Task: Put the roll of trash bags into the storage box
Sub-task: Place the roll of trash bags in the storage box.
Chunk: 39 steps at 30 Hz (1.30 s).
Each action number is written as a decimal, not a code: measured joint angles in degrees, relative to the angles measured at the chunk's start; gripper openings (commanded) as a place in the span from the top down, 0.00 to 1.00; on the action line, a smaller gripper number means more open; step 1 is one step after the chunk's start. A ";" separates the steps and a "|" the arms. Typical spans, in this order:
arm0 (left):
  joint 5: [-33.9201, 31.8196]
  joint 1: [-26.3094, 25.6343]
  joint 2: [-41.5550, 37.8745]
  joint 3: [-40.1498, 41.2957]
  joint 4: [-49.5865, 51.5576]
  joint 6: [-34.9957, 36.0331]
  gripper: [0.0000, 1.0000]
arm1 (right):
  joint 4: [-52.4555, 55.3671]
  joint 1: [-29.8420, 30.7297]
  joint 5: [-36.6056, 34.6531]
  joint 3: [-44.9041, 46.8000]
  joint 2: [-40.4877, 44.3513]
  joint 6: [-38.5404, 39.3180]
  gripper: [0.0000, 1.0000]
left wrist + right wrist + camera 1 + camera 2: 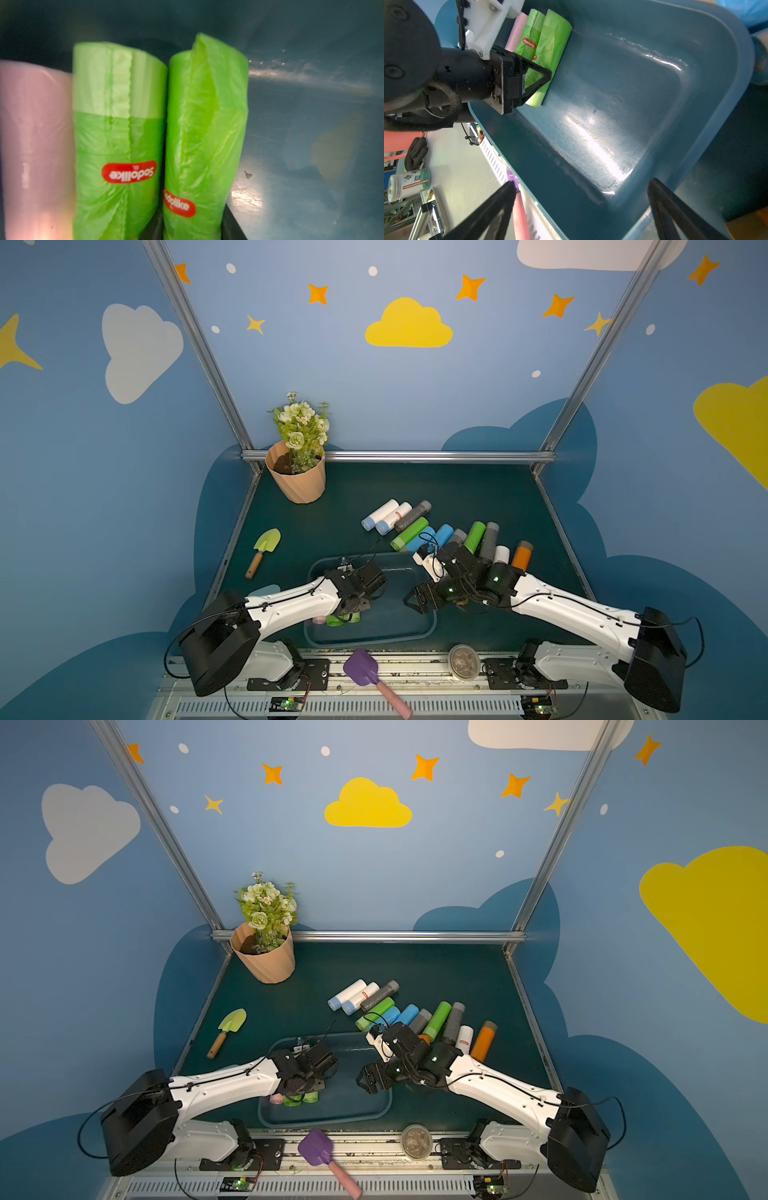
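Green roll of trash bags (205,135): lies in the storage box (424,630), near-left corner, touching a second green roll (118,135), with a pink roll (35,135) beyond that
Left gripper (542,79): jaws closed on the green roll's sides
Box floor (623,104): bare from the rolls to the right wall
Right gripper (581,193): jaws spread wide, holding nothing, over the box's right rim
Loose rolls (415,526): row behind the box, running toward the right edge of the tabletop (457,493)
Flowerpot (297,485): far-left corner

Left gripper (545,72): far finger hidden behind the green roll (555,35) — pink roll (35,145) blurred, apparently cropped.
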<state>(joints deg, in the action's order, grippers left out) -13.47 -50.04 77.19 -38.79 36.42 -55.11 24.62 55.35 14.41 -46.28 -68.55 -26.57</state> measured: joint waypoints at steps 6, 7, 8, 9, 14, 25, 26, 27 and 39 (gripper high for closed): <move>-0.15 -0.20 0.61 -0.07 -0.24 0.22 0.57 | 0.00 0.00 0.09 0.00 0.00 -0.02 0.03; -0.15 -0.24 0.66 -0.07 -0.28 0.24 0.56 | 0.00 0.00 0.13 0.00 -0.02 -0.02 0.03; -0.13 -0.26 0.66 -0.07 -0.31 0.24 0.56 | 0.00 0.00 0.15 0.00 -0.04 -0.02 0.03; -0.13 -0.28 0.66 -0.07 -0.31 0.26 0.55 | 0.00 0.00 0.17 0.00 -0.09 -0.02 0.03; -0.13 -0.39 0.66 -0.17 -0.13 0.46 0.54 | 0.00 0.00 0.17 0.00 -0.26 -0.02 0.03; -0.37 -0.39 -3.87 -1.75 3.65 2.21 0.51 | 0.00 0.00 0.15 0.00 -0.26 0.00 0.03; -0.42 -0.39 -4.44 -1.88 4.00 2.40 0.50 | 0.00 0.00 0.15 0.00 -0.26 0.00 0.03; -0.55 -0.39 -5.11 -2.10 4.42 2.62 0.50 | 0.00 0.00 0.15 0.00 -0.26 0.00 0.03; -2.49 -0.24 -6.60 -7.37 8.02 6.51 0.50 | -0.09 0.00 0.17 -0.17 -0.76 0.17 0.03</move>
<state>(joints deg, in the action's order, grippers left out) -15.97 -50.28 70.59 -46.15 44.45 -48.60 24.53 55.35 14.59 -46.46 -69.32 -26.39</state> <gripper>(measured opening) 0.498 0.967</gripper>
